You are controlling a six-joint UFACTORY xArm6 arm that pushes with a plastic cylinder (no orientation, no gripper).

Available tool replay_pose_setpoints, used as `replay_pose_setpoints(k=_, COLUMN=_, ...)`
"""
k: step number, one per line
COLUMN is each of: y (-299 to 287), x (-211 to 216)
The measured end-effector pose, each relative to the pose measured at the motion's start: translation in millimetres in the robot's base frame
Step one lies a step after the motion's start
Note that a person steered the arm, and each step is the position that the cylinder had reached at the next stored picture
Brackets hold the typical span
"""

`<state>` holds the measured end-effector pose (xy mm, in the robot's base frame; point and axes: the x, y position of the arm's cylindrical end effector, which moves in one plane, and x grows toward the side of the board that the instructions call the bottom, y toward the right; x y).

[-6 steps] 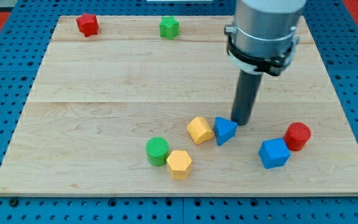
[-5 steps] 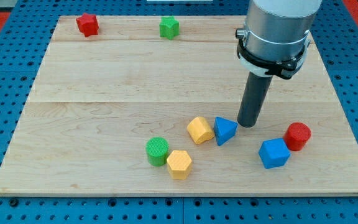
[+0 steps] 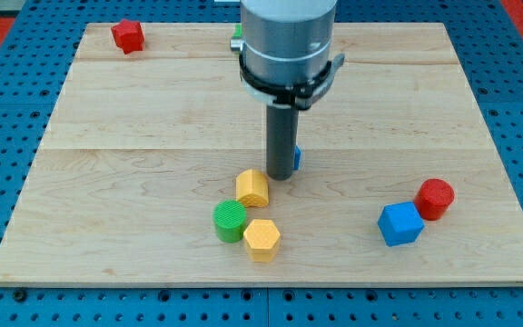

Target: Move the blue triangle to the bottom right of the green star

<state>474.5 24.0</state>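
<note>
A: Where's the blue triangle [image 3: 297,158]?
B: Mid-table [image 3: 134,127], mostly hidden behind my tip [image 3: 280,177], touching its right side.
A: Pincer state?
B: None fitted; just the rod. Green star [image 3: 237,34] barely shows at the top.

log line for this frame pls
tip: my tip at blue triangle, which is mostly hidden behind the rod | green star: view's top, mostly hidden by arm | goal: not reached
</note>
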Motion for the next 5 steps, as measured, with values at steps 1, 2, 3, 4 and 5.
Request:
replay_pose_setpoints(k=1, y=19, x=-24)
replay_pose_setpoints(k=2, y=19, x=-79)
replay_pose_setpoints(k=3, y=-16, x=-118)
replay_pose_setpoints(k=4, y=20, x=-145)
replay_pose_setpoints(k=5, y=-14, x=-168)
